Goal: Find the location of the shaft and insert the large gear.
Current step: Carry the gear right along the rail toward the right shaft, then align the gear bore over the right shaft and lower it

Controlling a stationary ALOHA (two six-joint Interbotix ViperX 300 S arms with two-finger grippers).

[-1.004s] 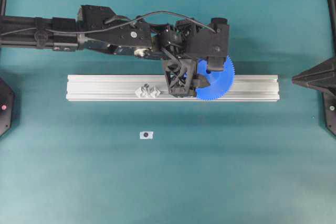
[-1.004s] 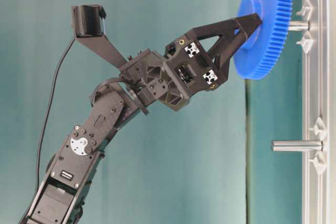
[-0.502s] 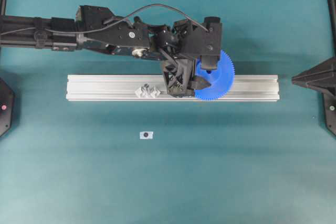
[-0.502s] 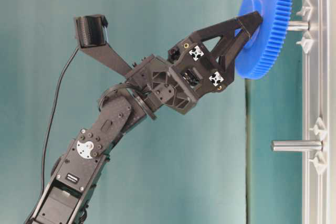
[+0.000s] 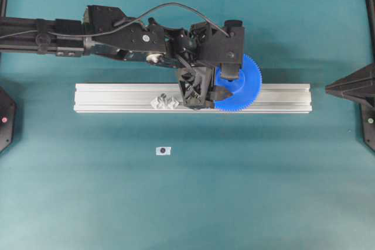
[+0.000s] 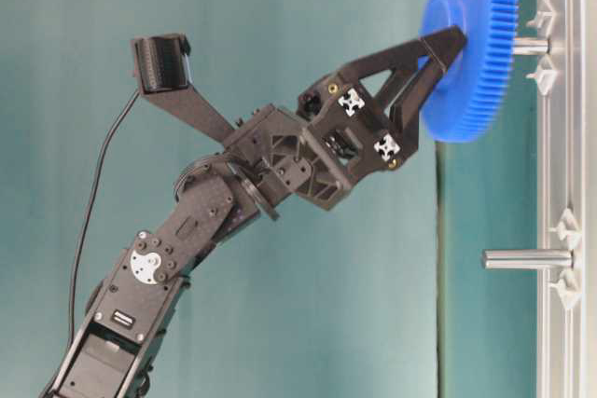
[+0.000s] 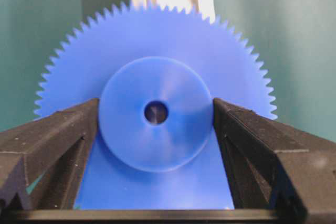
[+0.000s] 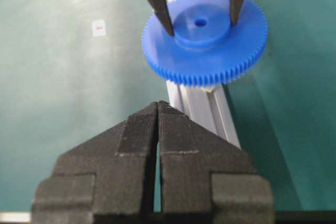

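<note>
The large gear sits over the aluminium rail, which lies across the middle of the worktop, nearer the far edge than the near one. In the table-level view the gear is threaded onto the shaft, whose grey stub shows between the disc and the rail, so the gear is on the pin but not yet down against the rail. The second pin stands bare further along the rail.

The left pincer straddles the raised hub, its fingers spread to either side. From the wrist view they look just at the hub's flanks; whether they press it or have let go is hard to say, though the spread reads as released. The right pincer is clenched on nothing, parked well apart near the worktop's right edge.

The step in hand appears to be the end of the insertion: the gear is located on the shaft and the grip is coming off. The next move calls for a straight withdrawal of the left pincer away from the hub without dragging the gear back up, or else a gentle push to seat it.

A small white tag lies toward the near edge.
</note>
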